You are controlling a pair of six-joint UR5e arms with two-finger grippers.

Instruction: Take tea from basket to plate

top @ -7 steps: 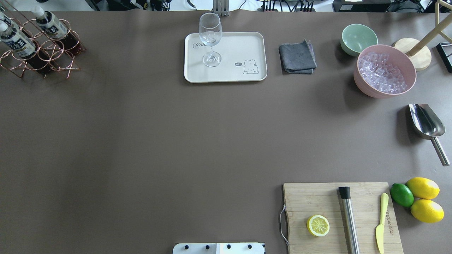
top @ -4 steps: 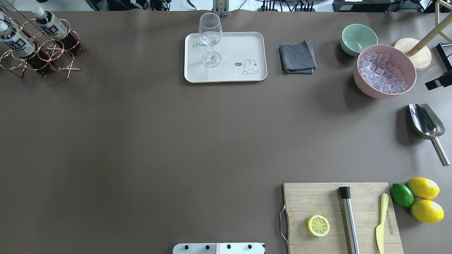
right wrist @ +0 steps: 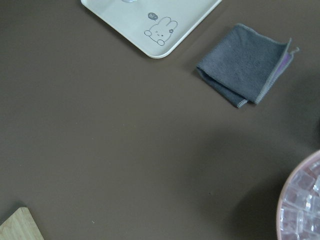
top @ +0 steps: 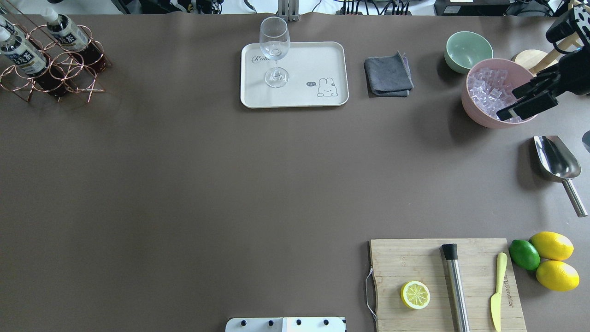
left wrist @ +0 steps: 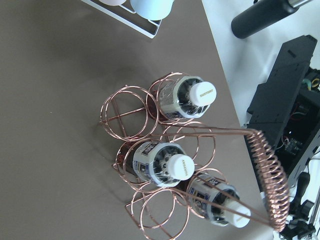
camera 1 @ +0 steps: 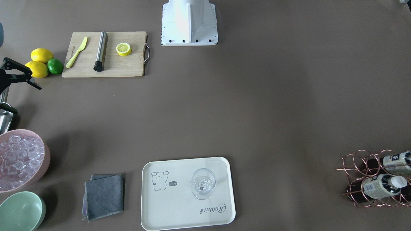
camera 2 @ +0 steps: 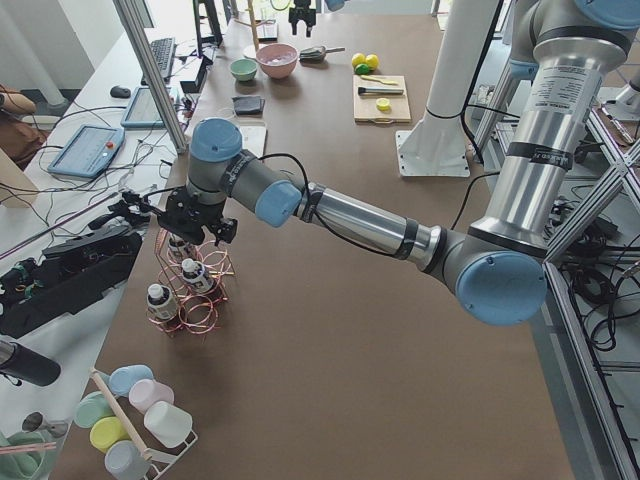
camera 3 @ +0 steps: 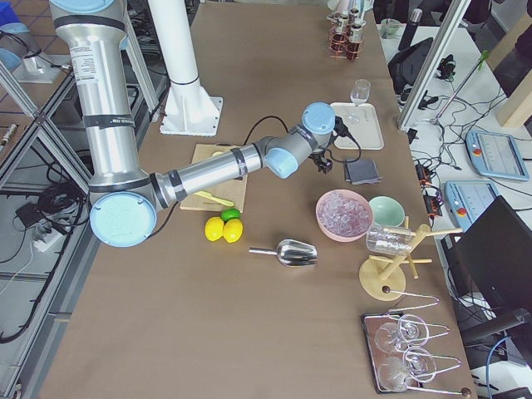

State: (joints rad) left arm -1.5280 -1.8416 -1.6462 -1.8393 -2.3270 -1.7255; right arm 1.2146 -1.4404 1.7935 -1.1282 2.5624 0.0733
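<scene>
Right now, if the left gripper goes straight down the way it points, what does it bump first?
Probably the basket right under the left gripper or one of the white-capped tea bottles standing in it; which one is unclear.

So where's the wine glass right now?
In the overhead view the wine glass stands upright on the cream tray at the far middle of the table, the grey cloth lying just right of the tray.

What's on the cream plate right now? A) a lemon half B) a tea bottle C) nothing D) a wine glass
D: an empty wine glass stands on the plate, while the three tea bottles sit in the basket.
</scene>
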